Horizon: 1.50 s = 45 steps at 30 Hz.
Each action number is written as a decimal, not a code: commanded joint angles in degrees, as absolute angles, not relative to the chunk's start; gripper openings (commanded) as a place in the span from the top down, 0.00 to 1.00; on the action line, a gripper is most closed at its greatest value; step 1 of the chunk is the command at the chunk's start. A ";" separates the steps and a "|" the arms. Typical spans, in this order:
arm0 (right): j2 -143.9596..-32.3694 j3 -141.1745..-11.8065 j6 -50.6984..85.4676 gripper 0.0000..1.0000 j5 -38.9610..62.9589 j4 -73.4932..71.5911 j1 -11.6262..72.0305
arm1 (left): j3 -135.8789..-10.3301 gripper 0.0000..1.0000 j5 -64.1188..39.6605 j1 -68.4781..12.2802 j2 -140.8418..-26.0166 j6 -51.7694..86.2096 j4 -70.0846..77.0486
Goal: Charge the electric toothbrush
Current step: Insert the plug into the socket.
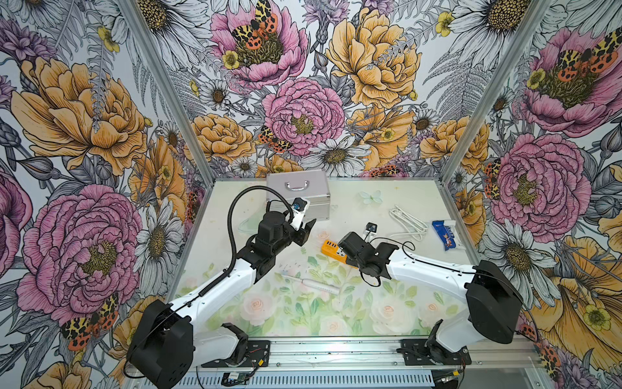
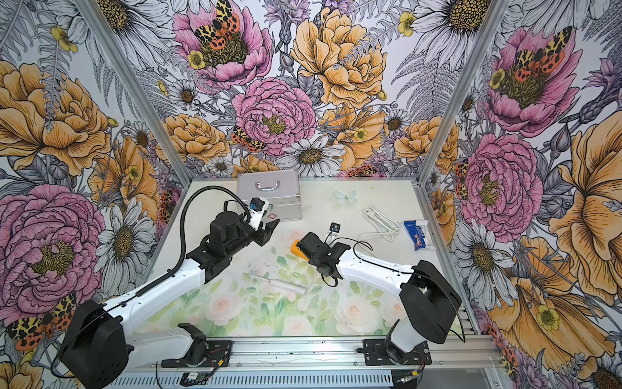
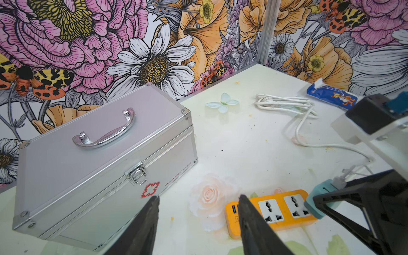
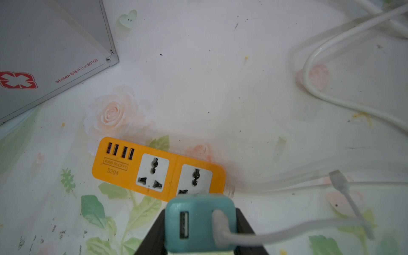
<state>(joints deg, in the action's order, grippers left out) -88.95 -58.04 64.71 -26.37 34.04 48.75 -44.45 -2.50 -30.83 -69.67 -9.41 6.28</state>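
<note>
Grip, right gripper (image 4: pixel 198 234): jaws clamped on the two sides of a teal adapter (image 4: pixel 198 212), part-way closed around it.
Adapter: USB face turned to the wrist camera, with one port bare and a thin white cable (image 4: pixel 287 234) plugged into the other. It hangs over the cord end of the orange power strip (image 4: pixel 114 174), at the outer socket. Whether it touches the strip cannot be told.
Grip, left gripper (image 3: pixel 198 197): jaws parted about half way, nothing between them. It is held above the table (image 1: pixel 387 313), between the silver case (image 3: pixel 88 154) and the strip.
Toothbrush: the electric toothbrush (image 1: pixel 311 284) lies flat on the table in both top views (image 2: pixel 282 284). It is between the two arms, on the near side of the strip and apart from both grippers, with its bristle head toward the left arm.
Power strip: flat on the table, with four USB slots at the end toward the case; the inner socket is bare.
Cord: a thick white cord (image 1: pixel 407 222) lies looped farther back, near a blue packet (image 1: pixel 444 234).
Case: lid closed, handle on top, red cross on the front, against the back wall.
</note>
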 commanded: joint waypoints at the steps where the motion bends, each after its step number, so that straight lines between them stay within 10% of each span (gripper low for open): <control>1: -90.94 -60.74 65.26 1.00 -28.15 34.29 49.12 | -43.62 0.42 -2.41 -30.25 -67.19 -10.28 8.00; 39: -103.70 -63.14 62.67 1.00 -38.31 34.43 49.80 | -40.79 0.36 -3.31 -27.86 -65.12 -9.77 10.28; 40: -104.49 -63.11 62.83 1.00 -38.03 34.38 49.85 | -40.76 0.33 -3.25 -27.86 -65.13 -9.76 10.28; 41: -105.35 -63.10 63.05 1.00 -37.66 34.38 49.89 | -40.79 0.02 -3.11 -27.85 -65.13 -9.69 10.28; 45: -107.77 -63.19 63.85 1.00 -36.70 34.31 50.01 | -40.77 0.01 -2.96 -27.73 -64.75 -9.41 10.29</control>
<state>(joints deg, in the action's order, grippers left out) -103.59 -64.20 63.81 -40.16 32.42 50.09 -41.23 -2.55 -28.34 -66.17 -10.22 8.91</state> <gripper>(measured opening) 0.421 0.985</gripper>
